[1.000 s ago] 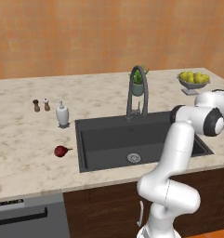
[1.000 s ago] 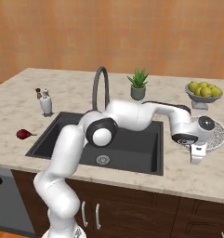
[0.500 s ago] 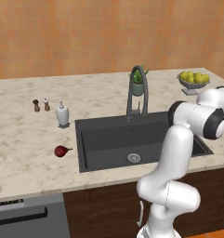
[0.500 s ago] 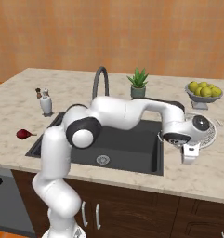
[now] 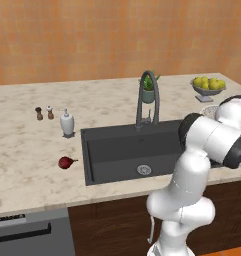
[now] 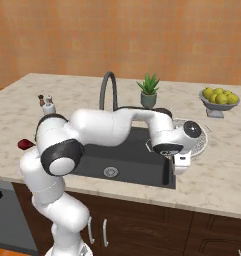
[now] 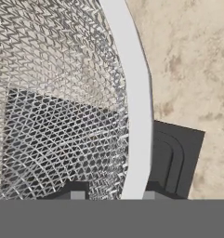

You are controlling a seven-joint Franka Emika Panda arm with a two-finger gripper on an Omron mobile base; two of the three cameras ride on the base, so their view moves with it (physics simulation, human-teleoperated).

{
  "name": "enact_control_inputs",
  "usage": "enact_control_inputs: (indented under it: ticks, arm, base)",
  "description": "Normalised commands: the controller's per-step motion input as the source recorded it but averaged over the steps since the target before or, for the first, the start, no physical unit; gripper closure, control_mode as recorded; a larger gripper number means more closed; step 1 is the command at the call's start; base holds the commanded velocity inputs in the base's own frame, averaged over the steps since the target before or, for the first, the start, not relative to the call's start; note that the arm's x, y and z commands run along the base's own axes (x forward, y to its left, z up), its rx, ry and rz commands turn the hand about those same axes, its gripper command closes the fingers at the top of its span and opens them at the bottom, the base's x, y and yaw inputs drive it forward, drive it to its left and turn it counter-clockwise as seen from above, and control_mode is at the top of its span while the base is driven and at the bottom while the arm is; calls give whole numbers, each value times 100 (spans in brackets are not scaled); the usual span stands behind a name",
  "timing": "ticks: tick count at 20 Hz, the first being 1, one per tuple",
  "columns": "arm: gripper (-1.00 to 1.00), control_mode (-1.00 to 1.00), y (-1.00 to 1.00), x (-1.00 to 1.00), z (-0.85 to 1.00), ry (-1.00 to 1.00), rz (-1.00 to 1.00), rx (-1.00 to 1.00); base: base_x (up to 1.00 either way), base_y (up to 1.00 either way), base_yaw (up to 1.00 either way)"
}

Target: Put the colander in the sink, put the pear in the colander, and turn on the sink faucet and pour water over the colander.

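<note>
Gripper (image 7: 112, 195) is clenched on the white rim of the colander (image 7: 62, 116), one finger inside the mesh and one outside it, as the hand view shows. In the right base view the colander (image 6: 198, 136) hangs at the sink's right edge, partly over the worktop (image 6: 227, 170) and partly over the corner of the sink (image 6: 127, 160), with the robot's hand just in front of it. Through the mesh in the hand view the dark corner of the sink (image 7: 176, 158) shows below. The sink (image 5: 129, 150) lies sunk in the worktop (image 5: 22, 150), its round silver drain near the front. The sink faucet (image 5: 146, 97) stands at the sink's back edge, with a small potted plant (image 5: 149, 90) just behind it. The pear (image 5: 65, 162) lies on the worktop left of the sink, near its front corner. A white soap bottle (image 5: 67, 123) stands behind the pear, left of the sink. A bowl of yellow fruit (image 5: 208, 86) stands well right of the sink faucet.
</note>
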Motion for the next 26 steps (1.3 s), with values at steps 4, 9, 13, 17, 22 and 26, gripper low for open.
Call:
enact_control_inputs:
  ticks: [4,9,13,17,22,26]
  arm:
    - [100,-100,98,0,18,25,14,5]
    - [100,-100,75,-1,2,19,14,11]
    - [100,-100,53,0,-2,21,9,15]
    - [100,-100,34,-1,-5,13,13,31]
    - [100,-100,38,-1,-3,-2,12,24]
    - [100,-100,47,0,-4,-12,2,-4]
  base:
    - [0,0,0]
    - [0,0,0]
    - [0,0,0]
    - [0,0,0]
    - [0,0,0]
    - [0,0,0]
